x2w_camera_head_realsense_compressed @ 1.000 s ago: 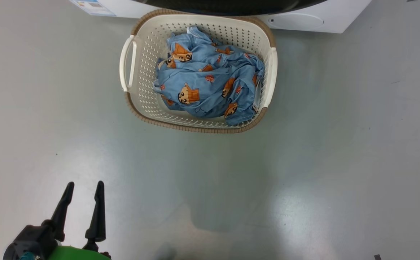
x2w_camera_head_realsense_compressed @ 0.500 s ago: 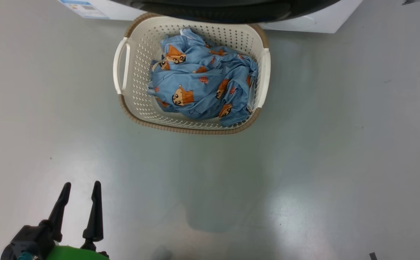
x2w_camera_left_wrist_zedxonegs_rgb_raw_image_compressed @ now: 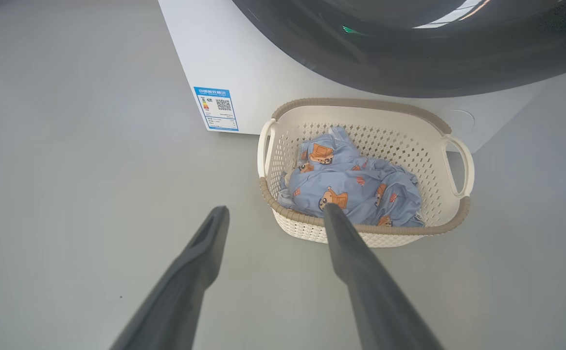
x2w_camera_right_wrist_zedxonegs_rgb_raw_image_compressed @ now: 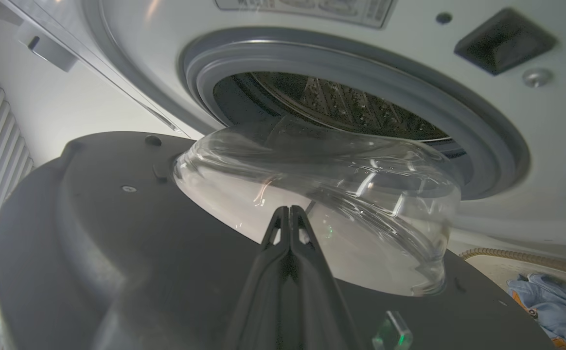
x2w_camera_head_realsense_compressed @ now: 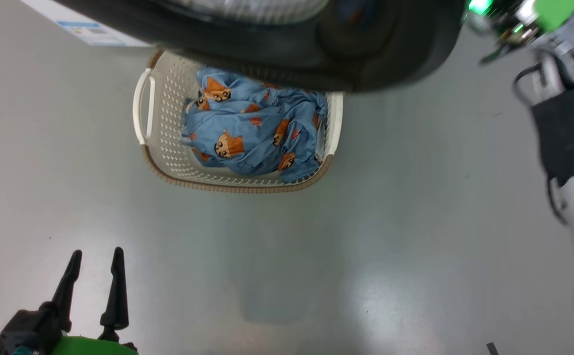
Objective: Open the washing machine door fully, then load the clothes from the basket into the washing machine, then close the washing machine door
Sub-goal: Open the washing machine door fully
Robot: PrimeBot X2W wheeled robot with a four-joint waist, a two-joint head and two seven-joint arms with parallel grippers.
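overhanging basket (x2w_camera_head_realsense_compressed: pixel 237 187) rim, door (x2w_camera_head_realsense_compressed: pixel 390 54) edge

Nothing legible: the washing machine (x2w_camera_left_wrist_zedxonegs_rgb_raw_image_compressed: pixel 244 58) bears a blue label (x2w_camera_left_wrist_zedxonegs_rgb_raw_image_compressed: pixel 216 108) (print too small)

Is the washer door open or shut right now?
Open. The washing machine door stands swung away from the grey seal, leaving the drum exposed. Whether it is fully open, cannot tell.
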